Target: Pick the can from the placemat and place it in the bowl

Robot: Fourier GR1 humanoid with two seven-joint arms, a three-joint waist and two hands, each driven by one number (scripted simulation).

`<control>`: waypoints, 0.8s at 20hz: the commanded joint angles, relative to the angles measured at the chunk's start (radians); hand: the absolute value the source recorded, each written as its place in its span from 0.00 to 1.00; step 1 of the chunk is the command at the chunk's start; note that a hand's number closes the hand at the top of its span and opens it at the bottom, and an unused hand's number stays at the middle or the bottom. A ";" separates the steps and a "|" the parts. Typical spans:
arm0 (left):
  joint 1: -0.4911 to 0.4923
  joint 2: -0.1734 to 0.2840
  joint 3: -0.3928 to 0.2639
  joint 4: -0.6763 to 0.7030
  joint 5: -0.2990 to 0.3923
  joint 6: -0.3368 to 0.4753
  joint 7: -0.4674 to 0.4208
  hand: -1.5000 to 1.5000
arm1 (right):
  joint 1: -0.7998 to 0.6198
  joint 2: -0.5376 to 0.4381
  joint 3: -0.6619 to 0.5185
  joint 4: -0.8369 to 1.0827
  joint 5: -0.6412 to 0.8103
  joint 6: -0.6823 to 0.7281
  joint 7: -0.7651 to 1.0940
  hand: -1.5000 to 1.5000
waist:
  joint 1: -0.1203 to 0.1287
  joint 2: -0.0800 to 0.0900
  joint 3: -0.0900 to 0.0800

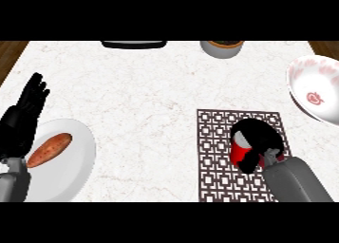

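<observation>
At the near left of the white marbled counter (151, 95), a round white plate (73, 166) holds a single reddish-brown sausage-like piece of food (49, 150), lying at a slant. The black left hand (21, 118) rests beside the plate at the left edge, fingers straight and pointing up, gripping nothing. At the near right lies a brown lattice-patterned rectangular placemat (217, 152); on it, the black right hand (259, 137) curls round a red cylindrical can with a silver top (240, 148), fingers wrapped over its far side and thumb below. The can looks about upright, its pale lid facing up. Farther off at the right edge sits a white bowl with pink markings and a red centre emblem (319, 92), nothing inside it. Along the far edge stand a grey cup with brown contents (222, 49) and a dark flat object (133, 44).
</observation>
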 commanded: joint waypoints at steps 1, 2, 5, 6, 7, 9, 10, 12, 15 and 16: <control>-0.002 -0.022 -0.004 -0.020 -0.024 0.000 0.011 0.50 | -0.005 0.055 0.000 0.071 0.050 -0.040 -0.019 1.00 | 0.000 0.009 0.008; -0.058 -0.006 0.010 0.020 -0.017 0.003 0.039 0.50 | -0.025 0.008 -0.027 0.153 0.067 -0.124 -0.120 1.00 | 0.001 0.010 0.008; 0.032 -0.023 -0.003 -0.001 -0.008 -0.021 -0.032 0.50 | -0.130 0.079 -0.127 0.235 0.074 -0.188 0.047 1.00 | 0.017 0.014 0.008; -0.052 -0.007 0.010 0.035 -0.004 -0.015 0.006 0.50 | -0.206 0.054 -0.201 0.281 0.052 -0.173 0.086 1.00 | 0.018 0.021 0.009; -0.030 -0.032 -0.020 0.025 -0.022 -0.006 -0.006 0.50 | -0.226 0.080 -0.230 0.339 0.064 -0.228 0.138 1.00 | 0.033 0.027 0.009; -0.027 -0.038 -0.032 0.025 -0.032 -0.005 -0.022 0.50 | -0.322 0.075 -0.327 0.380 0.052 -0.264 0.257 1.00 | 0.052 0.036 0.009; -0.055 -0.017 -0.015 0.035 -0.020 -0.019 -0.014 0.50 | -0.347 0.081 -0.311 0.422 0.105 -0.326 0.291 1.00 | 0.050 0.033 0.009; -0.078 -0.037 -0.036 0.008 -0.027 -0.003 0.034 0.50 | -0.446 0.044 -0.343 0.503 0.128 -0.366 0.307 1.00 | 0.058 0.031 0.010; 0.007 -0.017 -0.007 0.009 -0.011 -0.037 -0.057 0.50 | -0.521 0.074 -0.316 0.637 0.206 -0.481 0.326 1.00 | 0.055 0.024 0.009; -0.042 -0.039 -0.018 0.035 -0.028 -0.005 -0.020 0.50 | -0.586 0.018 -0.331 0.637 0.203 -0.439 0.323 1.00 | 0.041 0.023 0.008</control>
